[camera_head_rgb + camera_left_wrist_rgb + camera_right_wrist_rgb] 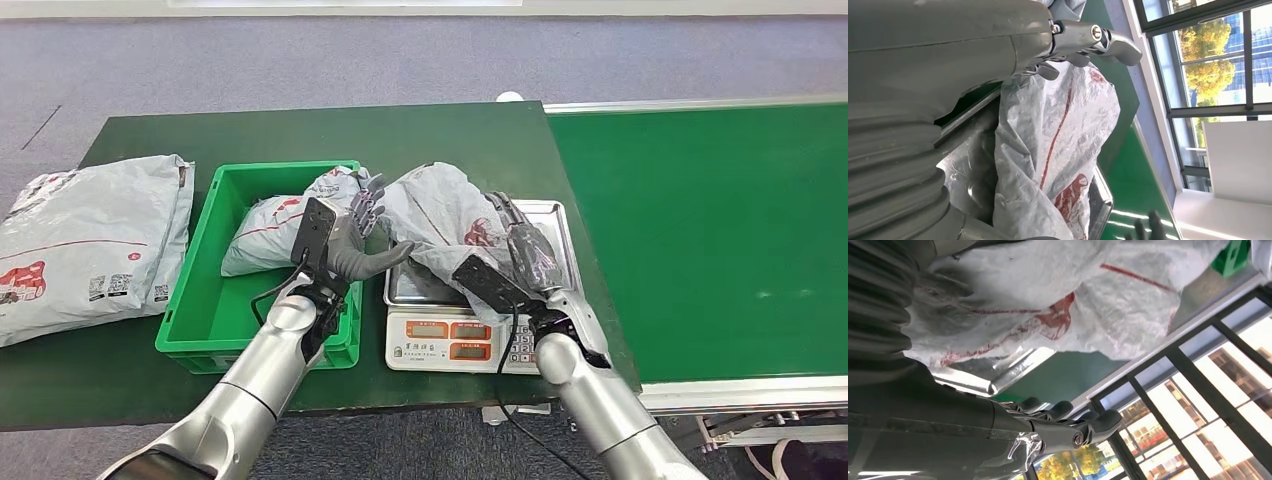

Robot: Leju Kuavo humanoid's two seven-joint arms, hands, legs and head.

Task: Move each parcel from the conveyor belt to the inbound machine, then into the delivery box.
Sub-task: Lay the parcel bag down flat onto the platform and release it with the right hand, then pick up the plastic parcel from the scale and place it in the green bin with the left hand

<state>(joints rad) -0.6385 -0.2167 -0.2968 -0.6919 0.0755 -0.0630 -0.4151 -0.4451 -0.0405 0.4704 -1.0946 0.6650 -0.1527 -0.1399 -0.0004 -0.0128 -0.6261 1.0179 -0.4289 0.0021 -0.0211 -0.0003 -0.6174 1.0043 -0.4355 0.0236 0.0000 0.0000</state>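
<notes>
- While propped on the steel pan of the scale (470, 335), grey parcel (445, 215) with red print, crumpled, leaning toward the green bin (205, 320); in the left wrist view, same parcel (1058, 150) on the shiny pan.
- Left hand (362, 232) at the parcel's bin-side edge, fingers up and apart, thumb stretched toward the bag; touching or just beside, cannot tell; no grip visible.
- Right hand (525, 245) flat along the parcel's other side, above the pan, fingers extended against the plastic; contact likely but no closed hold visible.
- In the right wrist view, right hand's fingers (1068, 412) stretched out beside the pan's edge, parcel (1073, 305) across from them.
- Second grey parcel (275, 225) lying inside the green bin, partly over its far rim.
- Larger grey bag (90, 250) with red print and label codes flat on the bench (300, 130), left of the bin.
- Scale with three orange displays facing the robot, standing at the bench's near edge, just beside the bin.
- Green conveyor belt (720, 230) to the right of the bench, butted against it.
</notes>
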